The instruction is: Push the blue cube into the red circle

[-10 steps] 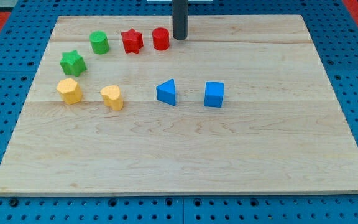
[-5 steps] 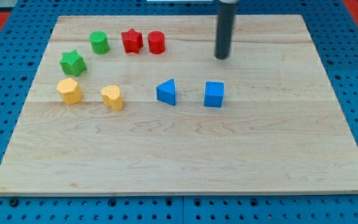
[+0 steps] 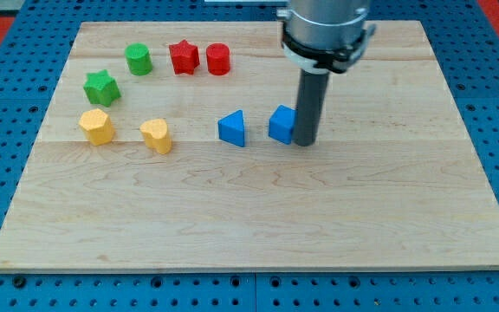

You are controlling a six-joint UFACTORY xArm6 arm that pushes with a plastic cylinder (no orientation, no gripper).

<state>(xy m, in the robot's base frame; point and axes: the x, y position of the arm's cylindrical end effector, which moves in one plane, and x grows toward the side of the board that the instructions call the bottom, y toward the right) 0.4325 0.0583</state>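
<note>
The blue cube (image 3: 281,124) sits near the board's middle, partly hidden by my rod. My tip (image 3: 305,142) stands against the cube's right side, touching it. The red circle (image 3: 218,59), a short red cylinder, stands near the view's top, up and to the left of the cube. A blue triangle (image 3: 232,128) lies just left of the cube, with a small gap between them.
A red star (image 3: 184,57) is left of the red circle, then a green cylinder (image 3: 139,60). A green star (image 3: 100,87), a yellow hexagon (image 3: 97,126) and a yellow heart (image 3: 156,136) stand at the left. All rest on a wooden board (image 3: 405,217).
My tip moved from beside the red circle to the right and down, reaching the blue cube's right side. The cube has shifted a little to the left, toward the blue triangle.
</note>
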